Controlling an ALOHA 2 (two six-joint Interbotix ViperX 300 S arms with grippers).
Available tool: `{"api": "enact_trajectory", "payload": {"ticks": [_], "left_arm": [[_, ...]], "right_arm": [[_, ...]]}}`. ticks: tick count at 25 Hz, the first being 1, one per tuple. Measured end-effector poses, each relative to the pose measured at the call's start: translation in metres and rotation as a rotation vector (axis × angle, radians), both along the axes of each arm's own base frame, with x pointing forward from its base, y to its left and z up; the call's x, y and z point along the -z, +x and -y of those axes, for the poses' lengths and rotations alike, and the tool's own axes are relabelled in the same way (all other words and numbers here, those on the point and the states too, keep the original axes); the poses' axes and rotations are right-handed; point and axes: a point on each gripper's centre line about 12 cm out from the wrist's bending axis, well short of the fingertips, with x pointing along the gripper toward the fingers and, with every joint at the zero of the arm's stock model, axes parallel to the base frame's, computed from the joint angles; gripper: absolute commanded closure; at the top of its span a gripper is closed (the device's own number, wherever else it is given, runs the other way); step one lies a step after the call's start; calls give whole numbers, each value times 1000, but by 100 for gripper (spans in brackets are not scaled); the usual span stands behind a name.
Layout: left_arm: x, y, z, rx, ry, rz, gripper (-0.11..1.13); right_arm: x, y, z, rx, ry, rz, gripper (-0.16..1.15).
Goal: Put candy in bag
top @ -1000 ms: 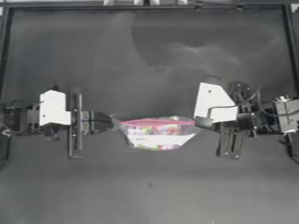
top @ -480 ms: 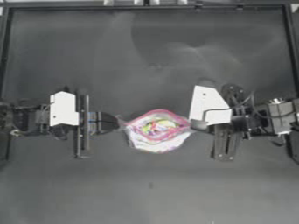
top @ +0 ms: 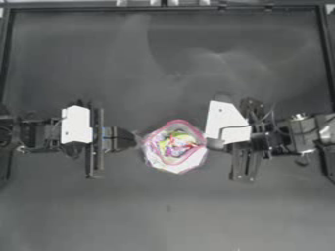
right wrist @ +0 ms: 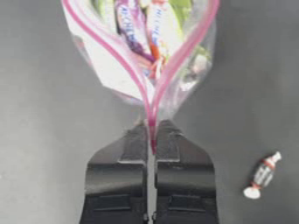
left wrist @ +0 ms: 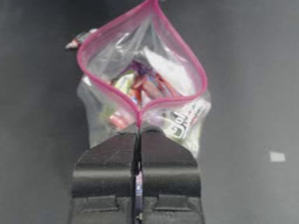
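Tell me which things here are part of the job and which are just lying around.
Job: bag, pinched at both ends by left gripper and right gripper; candy on the table, not yet in.
Lying around: a small white scrap on the table.

Left gripper (top: 136, 140) reaches in level from the left, jaws pinched tight on the near end of the bag (top: 175, 146) mouth strip. Right gripper (top: 210, 143) comes in from the right, jaws clamped on the opposite end of the bag's strip. Both arms face each other across the bag, wrists roughly level, fingertips (left wrist: 140, 131) pressed flat together.
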Motion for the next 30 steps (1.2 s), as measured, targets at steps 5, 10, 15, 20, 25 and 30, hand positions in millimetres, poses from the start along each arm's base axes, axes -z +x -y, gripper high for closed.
{"api": "enact_trajectory", "payload": {"ticks": [5,10,15,20,25,30], "left_arm": [[8,8,2,18,9,-22,98],[13,11,2,24,15,-36,98],[22,16,3,36,37,-61,98],[31,20,4,40,38,-84,98],[38,21,4,41,38,-87,98],[45,22,4,41,37,-93,98]], "right_arm": [[11,5,0,-10,-10,-19,92],[18,9,-1,-20,-11,-20,92],[29,13,-1,-27,-15,-34,92],[38,17,-1,-35,-15,-42,92],[42,19,-1,-38,-14,-42,92],[44,20,0,-34,-12,-42,92]]}}
